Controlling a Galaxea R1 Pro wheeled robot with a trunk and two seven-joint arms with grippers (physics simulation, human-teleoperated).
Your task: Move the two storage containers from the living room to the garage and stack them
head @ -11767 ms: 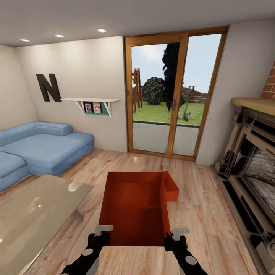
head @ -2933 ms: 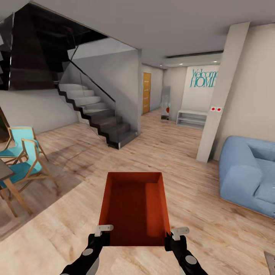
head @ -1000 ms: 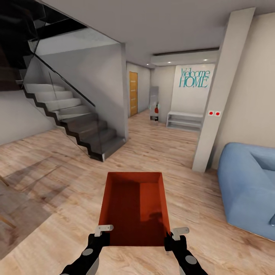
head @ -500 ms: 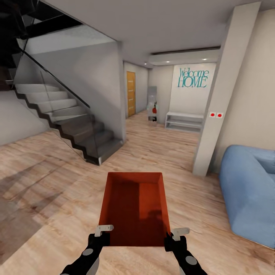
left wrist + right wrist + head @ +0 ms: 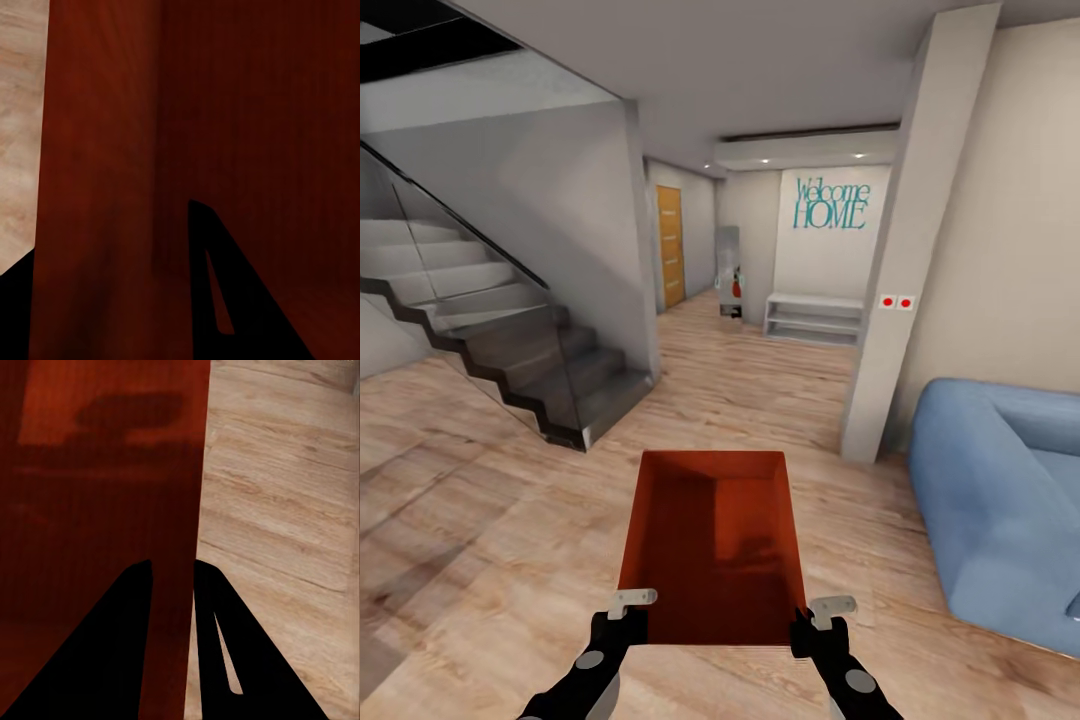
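One orange-red open-topped storage container [image 5: 710, 540] hangs level in front of me over the light wood plank floor [image 5: 490, 540] of the living room. My left gripper [image 5: 622, 622] is shut on its near left corner and my right gripper [image 5: 820, 628] on its near right corner. In the left wrist view the container's wall [image 5: 97, 150] runs between the dark fingers [image 5: 225, 300] of the left gripper [image 5: 112, 225]. The right wrist view shows the right gripper [image 5: 171, 564] pinching the thin wall [image 5: 176, 510], with the container's inside [image 5: 90, 472] on one side. The garage is out of view.
A grey staircase [image 5: 490, 330] with a glass side rises at the left. A white pillar [image 5: 900, 250] and a blue sofa [image 5: 1000, 500] stand at the right. Ahead, a hallway leads to a wooden door [image 5: 670, 245], a white bench [image 5: 815, 318] and a "Welcome HOME" sign [image 5: 830, 205].
The camera has rolled on and turned: the stairs have slid to the left and the pillar and sofa have come nearer. The container stays held the same way in both grippers.
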